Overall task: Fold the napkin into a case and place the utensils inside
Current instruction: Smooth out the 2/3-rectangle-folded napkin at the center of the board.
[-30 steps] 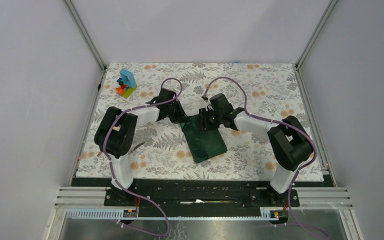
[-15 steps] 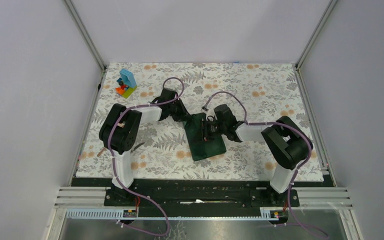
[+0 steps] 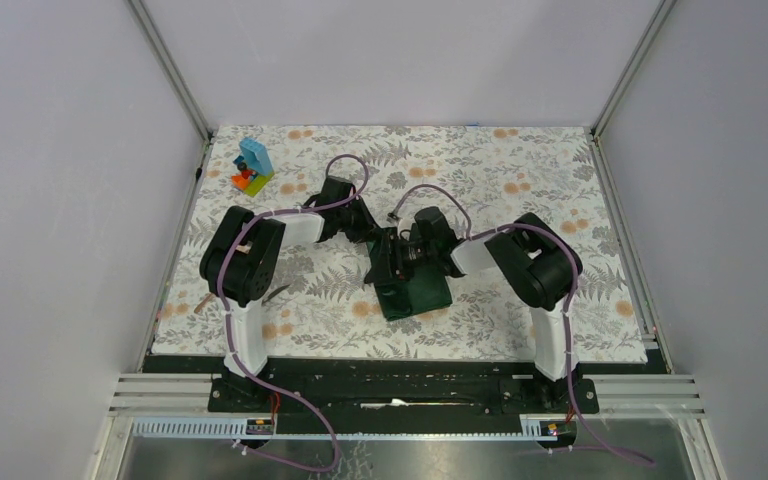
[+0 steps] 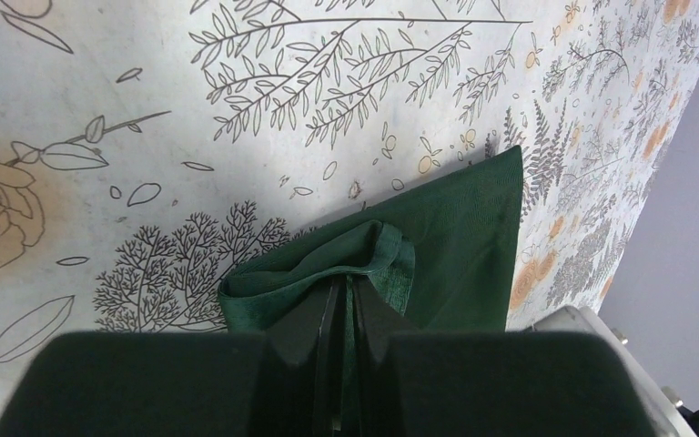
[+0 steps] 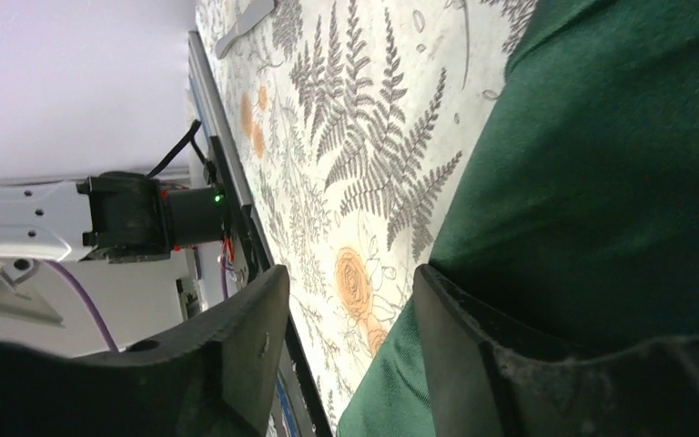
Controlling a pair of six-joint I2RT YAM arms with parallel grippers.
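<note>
One napkin [image 3: 420, 293], two hands: left hand [image 4: 346, 287] pinching it, right hand [image 5: 350, 287] agape.

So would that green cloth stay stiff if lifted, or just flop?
Probably floppy: the napkin bunches into soft folds where the left end effector pinches it. Its thin layered edge suggests little weight. Pushed, it would likely wrinkle rather than slide on the table covering.

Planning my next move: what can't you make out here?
Top view: the left claw and right claw cover the napkin's far end, hiding its folds.
Top view: the utensil beside the left arm is too small to identify.
Right wrist view: a utensil is cut off by the top edge.
</note>
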